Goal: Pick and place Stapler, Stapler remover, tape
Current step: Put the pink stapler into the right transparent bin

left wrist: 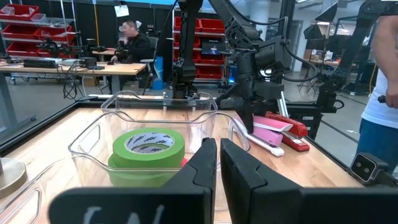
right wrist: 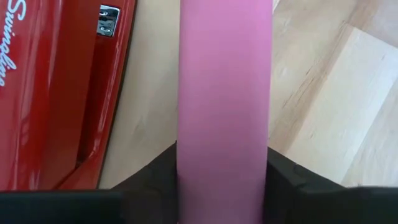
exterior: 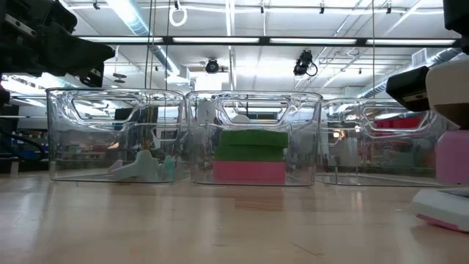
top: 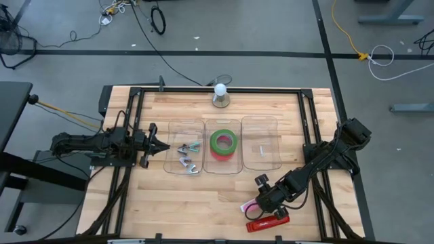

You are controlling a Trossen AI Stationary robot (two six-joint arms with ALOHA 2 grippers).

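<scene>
A pink stapler (top: 249, 207) with a white base lies near the table's front right, next to a red stapler (top: 266, 223). My right gripper (top: 260, 202) is over the pink stapler and closing on it. Three clear bins stand in a row. The left bin (top: 184, 154) holds staple removers (top: 186, 150). The middle bin (top: 222, 161) holds the green tape roll (top: 223, 142) on a pink roll. My left gripper (top: 161, 146) hovers shut and empty at the left bin's left side. My right gripper has the pink stapler's two long sides (right wrist: 186, 155) between its two fingers (right wrist: 155, 171), which lie across the body. The fingers come from above, slanting down. In the low view the stapler's white base (exterior: 440, 205) seems to lie on the table.
The right bin (top: 261, 150) holds only a small white piece. A white ball on a round grey base (top: 221, 95) stands at the table's far edge. Dark rails run along both table sides. A person sits at a desk beyond the table (left wrist: 134, 40).
</scene>
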